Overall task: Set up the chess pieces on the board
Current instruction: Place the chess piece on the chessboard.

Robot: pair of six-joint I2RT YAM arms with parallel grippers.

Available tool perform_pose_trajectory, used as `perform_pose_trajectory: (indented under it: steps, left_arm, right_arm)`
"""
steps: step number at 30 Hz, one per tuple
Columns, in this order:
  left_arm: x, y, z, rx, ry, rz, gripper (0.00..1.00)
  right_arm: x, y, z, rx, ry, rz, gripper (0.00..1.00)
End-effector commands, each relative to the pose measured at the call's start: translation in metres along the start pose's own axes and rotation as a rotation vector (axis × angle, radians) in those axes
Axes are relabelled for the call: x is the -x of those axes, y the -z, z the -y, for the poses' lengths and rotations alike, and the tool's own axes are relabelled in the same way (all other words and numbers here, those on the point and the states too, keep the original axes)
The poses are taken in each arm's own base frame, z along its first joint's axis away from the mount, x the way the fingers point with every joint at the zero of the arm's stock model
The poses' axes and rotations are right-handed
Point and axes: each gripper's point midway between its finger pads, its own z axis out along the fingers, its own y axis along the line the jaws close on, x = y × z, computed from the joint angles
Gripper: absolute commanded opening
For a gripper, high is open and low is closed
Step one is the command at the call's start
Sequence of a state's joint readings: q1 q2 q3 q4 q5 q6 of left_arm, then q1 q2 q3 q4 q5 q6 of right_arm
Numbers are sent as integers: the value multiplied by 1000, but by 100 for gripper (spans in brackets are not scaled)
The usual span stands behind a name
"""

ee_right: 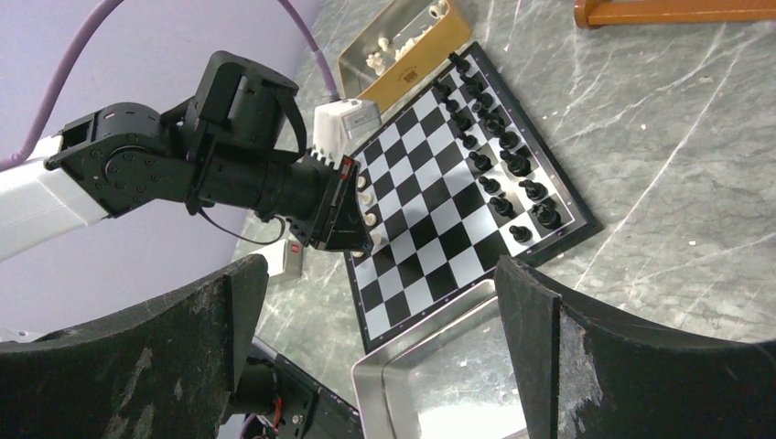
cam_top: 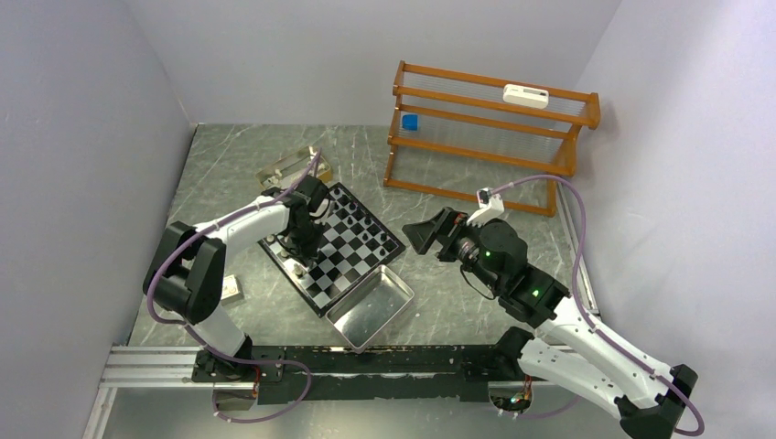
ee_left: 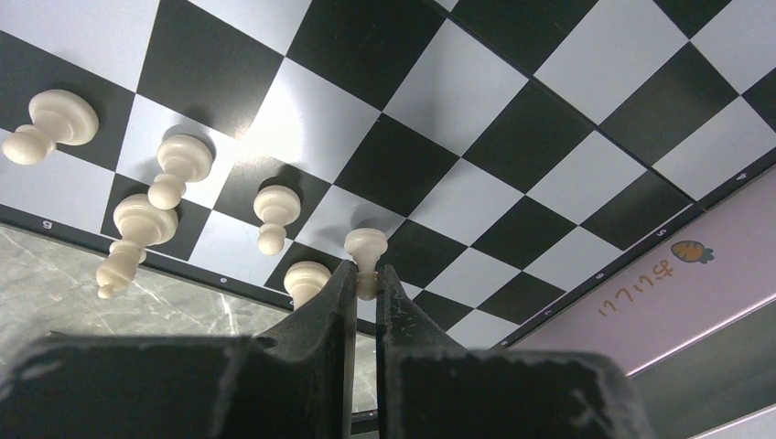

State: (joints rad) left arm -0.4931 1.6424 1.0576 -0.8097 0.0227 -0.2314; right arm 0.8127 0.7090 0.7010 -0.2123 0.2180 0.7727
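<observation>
Pawn upright, base toward board, head pinched between left jaws; right jaws spread wide

From above, the left gripper covers the board's left rows, and the black pieces are too small to name. In the left wrist view, a white piece's head is buried between the fingers — a second white piece is half hidden behind them. The right wrist view's bottom edge cuts off the tray.
</observation>
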Motion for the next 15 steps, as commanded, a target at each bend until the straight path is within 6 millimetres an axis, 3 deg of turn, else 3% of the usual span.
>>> perform_pose_trajectory:
  steps: [1,15]
  left_arm:
    - [6,4,1,18,-19,6,12]
    - [6,4,-2,50,-24,3,16]
  right_arm:
    - [5,0,1,-10,13,21,100]
    - [6,2,0,-4,7,25,100]
